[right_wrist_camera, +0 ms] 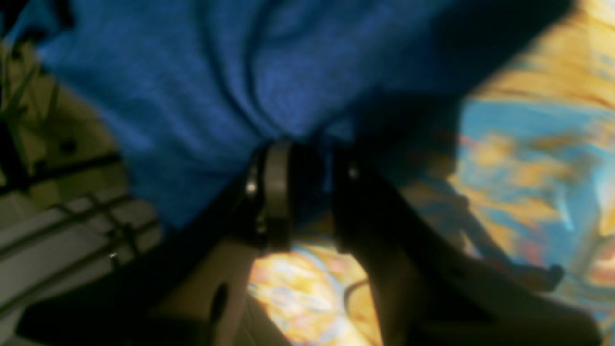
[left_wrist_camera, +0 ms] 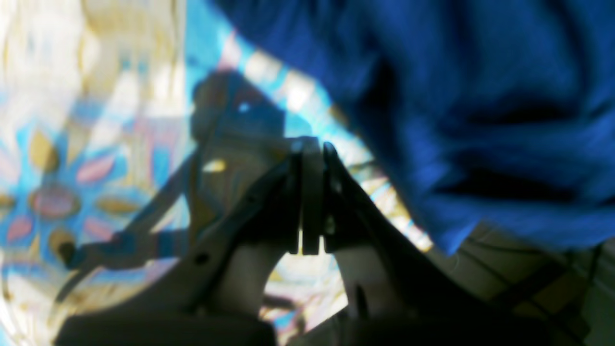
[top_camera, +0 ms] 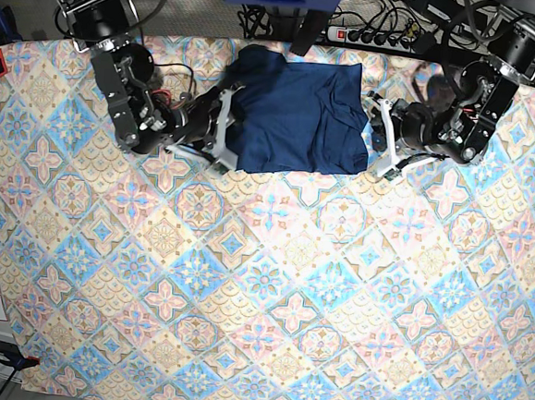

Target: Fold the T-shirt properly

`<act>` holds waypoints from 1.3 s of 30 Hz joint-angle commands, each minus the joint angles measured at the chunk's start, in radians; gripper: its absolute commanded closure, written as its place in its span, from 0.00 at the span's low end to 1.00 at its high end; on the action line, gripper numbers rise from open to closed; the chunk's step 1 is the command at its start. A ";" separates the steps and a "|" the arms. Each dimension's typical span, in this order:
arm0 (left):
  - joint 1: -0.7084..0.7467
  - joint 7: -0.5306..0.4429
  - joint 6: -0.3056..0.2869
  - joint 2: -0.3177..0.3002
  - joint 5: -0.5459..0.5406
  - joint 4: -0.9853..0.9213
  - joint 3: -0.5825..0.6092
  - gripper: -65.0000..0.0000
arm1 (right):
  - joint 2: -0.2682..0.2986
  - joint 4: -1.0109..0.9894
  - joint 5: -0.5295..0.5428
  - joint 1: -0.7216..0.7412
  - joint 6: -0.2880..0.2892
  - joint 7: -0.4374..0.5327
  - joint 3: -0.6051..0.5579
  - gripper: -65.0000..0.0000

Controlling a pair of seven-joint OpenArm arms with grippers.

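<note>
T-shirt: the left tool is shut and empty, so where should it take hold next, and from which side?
Judging by the base view, take the T-shirt at its near corner beside the left tool, coming in low from that outer side. The edge there lies flat and exposed on the tablecloth, while the right tool is part open at the opposite edge.

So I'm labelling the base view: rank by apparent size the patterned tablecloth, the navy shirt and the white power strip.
1. Pastel patterned tablecloth, covering most of the view.
2. Dark navy-blue knit T-shirt, folded near the far edge.
3. White power strip, a small bar beyond the cloth, partly hidden by cables.
</note>
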 commanded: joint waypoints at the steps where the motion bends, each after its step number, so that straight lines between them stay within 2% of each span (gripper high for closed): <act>1: -0.013 -0.005 -0.001 -0.021 -0.010 0.019 -0.011 1.00 | 0.005 0.020 0.011 0.012 0.002 0.006 0.024 0.80; 5: -0.009 -0.022 -0.001 -0.030 -0.015 0.059 -0.034 1.00 | 0.001 0.065 0.011 0.011 0.002 0.008 0.114 0.80; 10: 0.106 -0.076 -0.001 -0.010 -0.020 0.281 -0.158 1.00 | 0.000 0.129 0.013 0.011 0.002 0.017 0.168 0.80; 14: 0.148 -0.079 -0.004 0.079 -0.020 0.361 -0.241 1.00 | -0.020 0.131 0.013 0.009 0.002 0.083 0.162 0.80; 17: 0.151 -0.076 -0.006 0.162 -0.012 0.359 -0.241 1.00 | -0.054 0.128 0.013 0.009 0.002 0.121 0.164 0.80; 20: 0.146 -0.027 -0.006 0.198 -0.009 0.356 -0.184 1.00 | -0.074 0.118 0.010 0.015 0.002 0.155 0.162 0.80; 24: 0.142 -0.015 -0.001 0.195 -0.003 0.342 -0.092 1.00 | -0.111 0.057 0.010 0.057 0.002 0.190 0.162 0.80; 30: 0.172 -0.008 -0.001 0.191 0.157 0.301 -0.083 1.00 | -0.135 -0.070 0.010 0.097 0.002 0.193 0.162 0.80; 33: 0.214 0.025 -0.004 0.154 0.177 0.309 -0.083 1.00 | -0.135 -0.084 0.010 0.106 0.002 0.193 0.162 0.80; 39: 0.288 0.030 -0.004 0.089 0.175 0.309 -0.083 1.00 | -0.135 -0.084 0.010 0.109 0.002 0.193 0.162 0.80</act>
